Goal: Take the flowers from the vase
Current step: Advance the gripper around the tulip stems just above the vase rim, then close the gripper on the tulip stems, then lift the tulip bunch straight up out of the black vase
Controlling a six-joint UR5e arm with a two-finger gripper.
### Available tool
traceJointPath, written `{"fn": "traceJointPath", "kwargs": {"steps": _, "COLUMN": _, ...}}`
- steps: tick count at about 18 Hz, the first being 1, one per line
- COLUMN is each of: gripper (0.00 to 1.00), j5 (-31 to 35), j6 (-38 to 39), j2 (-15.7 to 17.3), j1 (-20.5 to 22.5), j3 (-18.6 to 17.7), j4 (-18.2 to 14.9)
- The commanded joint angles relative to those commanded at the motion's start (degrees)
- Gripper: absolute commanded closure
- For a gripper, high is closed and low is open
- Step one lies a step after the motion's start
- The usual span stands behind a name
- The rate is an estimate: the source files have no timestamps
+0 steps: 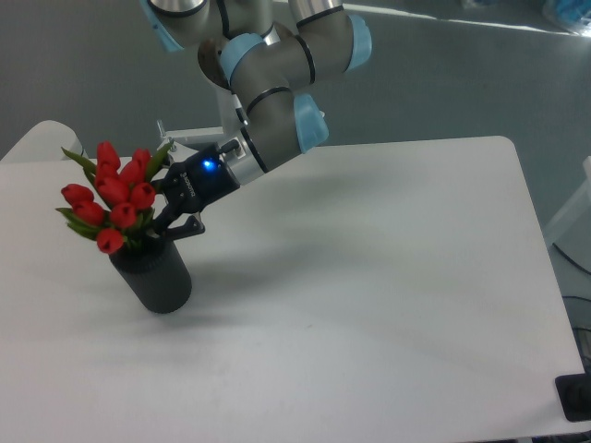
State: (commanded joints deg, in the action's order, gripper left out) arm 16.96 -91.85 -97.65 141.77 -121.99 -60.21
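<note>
The flowers (109,196), a tight bunch of red tulip buds with green leaves, lean up and to the left over the vase (153,279), a matte black cylinder near the left of the white table (388,277). Their stems still reach into the vase's opening. My gripper (166,224) comes in from the right at the base of the bunch, just above the vase's rim, and looks shut on the stems. Leaves and the black fingers hide the exact point of contact.
A second pale tabletop (37,140) shows at the far left, behind the flowers. A metal bracket (175,137) stands at the table's back edge. A dark object (576,397) sits off the front right corner.
</note>
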Motion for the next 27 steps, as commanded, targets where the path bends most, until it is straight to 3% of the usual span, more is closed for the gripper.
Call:
{"fn": "traceJointPath", "kwargs": {"steps": 10, "gripper": 0.75, "j5": -3.77, "j6": 2.9, "j2": 1.67, "j1": 0.53, "j3": 0.26, "j4": -0.09}}
{"fn": "traceJointPath", "kwargs": {"steps": 18, "gripper": 0.75, "j5": -8.78, "j6": 10.28, "j2": 6.5, "j1": 1.94, "j3": 0.26, "j4": -0.09}}
{"fn": "traceJointPath", "kwargs": {"steps": 27, "gripper": 0.75, "j5": -12.39, "j6": 14.14, "j2": 7.12, "j1": 3.95, "j3": 2.54, "j4": -0.09}}
